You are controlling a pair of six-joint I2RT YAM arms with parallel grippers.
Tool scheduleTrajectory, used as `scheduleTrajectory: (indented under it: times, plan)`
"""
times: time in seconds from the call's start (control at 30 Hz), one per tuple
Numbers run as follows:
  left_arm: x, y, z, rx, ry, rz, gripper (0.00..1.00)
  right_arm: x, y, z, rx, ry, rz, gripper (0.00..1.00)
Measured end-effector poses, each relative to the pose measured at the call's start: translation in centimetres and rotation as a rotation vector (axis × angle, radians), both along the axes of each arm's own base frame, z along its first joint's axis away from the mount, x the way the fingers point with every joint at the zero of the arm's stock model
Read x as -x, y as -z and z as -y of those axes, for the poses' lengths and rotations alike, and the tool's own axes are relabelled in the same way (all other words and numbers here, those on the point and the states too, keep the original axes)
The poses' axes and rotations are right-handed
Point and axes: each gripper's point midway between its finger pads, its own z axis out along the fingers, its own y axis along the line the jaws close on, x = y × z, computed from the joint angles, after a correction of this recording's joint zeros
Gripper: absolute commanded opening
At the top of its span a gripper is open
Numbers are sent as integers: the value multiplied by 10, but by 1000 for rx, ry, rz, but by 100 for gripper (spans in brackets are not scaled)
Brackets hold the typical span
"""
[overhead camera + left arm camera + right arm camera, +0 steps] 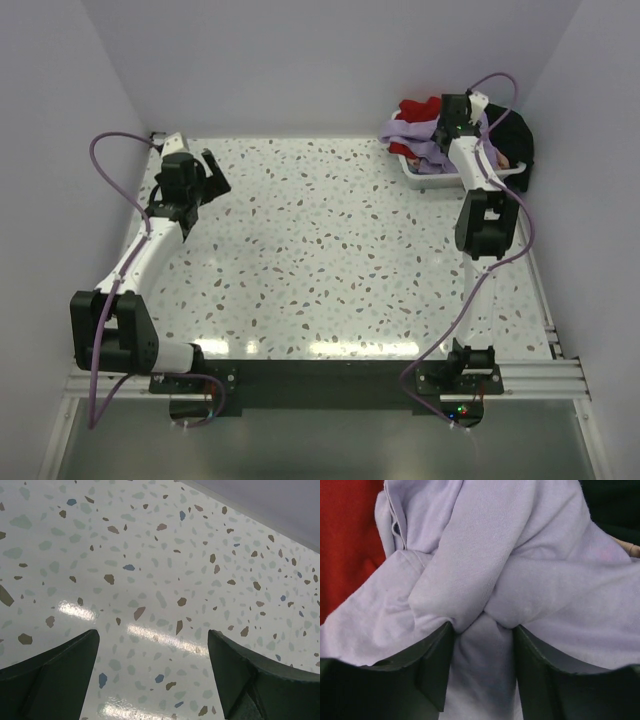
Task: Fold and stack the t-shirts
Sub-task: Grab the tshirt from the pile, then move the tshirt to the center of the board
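A heap of t-shirts lies in a white tray [432,181] at the back right: a lavender one [420,140] on top, a red one [418,107] behind, a black one [512,140] at the right. My right gripper [452,124] is pushed down into the heap. In the right wrist view its fingers [432,665] are closing on a bunched fold of the lavender t-shirt [485,580], with the red shirt [347,535] at the left. My left gripper [212,172] is open and empty over the bare table at the back left [152,640].
The speckled table [330,250] is walled on the left, back and right. The tray stands close to the right wall. The right arm's lilac cable [495,85] loops over the heap.
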Motion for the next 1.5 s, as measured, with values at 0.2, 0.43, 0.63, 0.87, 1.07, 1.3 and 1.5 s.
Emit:
scheduleTrajectory:
  times: [0.2, 0.43, 0.63, 0.87, 1.07, 1.3, 1.5]
  plan:
    - [2, 3, 1, 17, -4, -10, 93, 2, -5, 0, -1, 0, 21, 26]
    - [5, 9, 3, 31, -5, -29, 92, 12, -27, 0, -7, 3, 57, 0]
    - [6, 10, 4, 31, -2, -31, 92, 33, -62, -5, 1, -4, 112, 0]
    - [9, 13, 5, 33, 5, -37, 92, 50, -133, -25, -3, -40, 239, 0]
    - [13, 2, 5, 23, 13, -10, 91, 56, -185, -40, 1, -79, 322, 0]
    - [22, -15, 3, -11, 37, 35, 91, 70, -232, -71, 57, -178, 372, 0]
    - [44, -27, 4, -35, 69, 68, 91, 106, -281, -147, 23, -397, 430, 0]
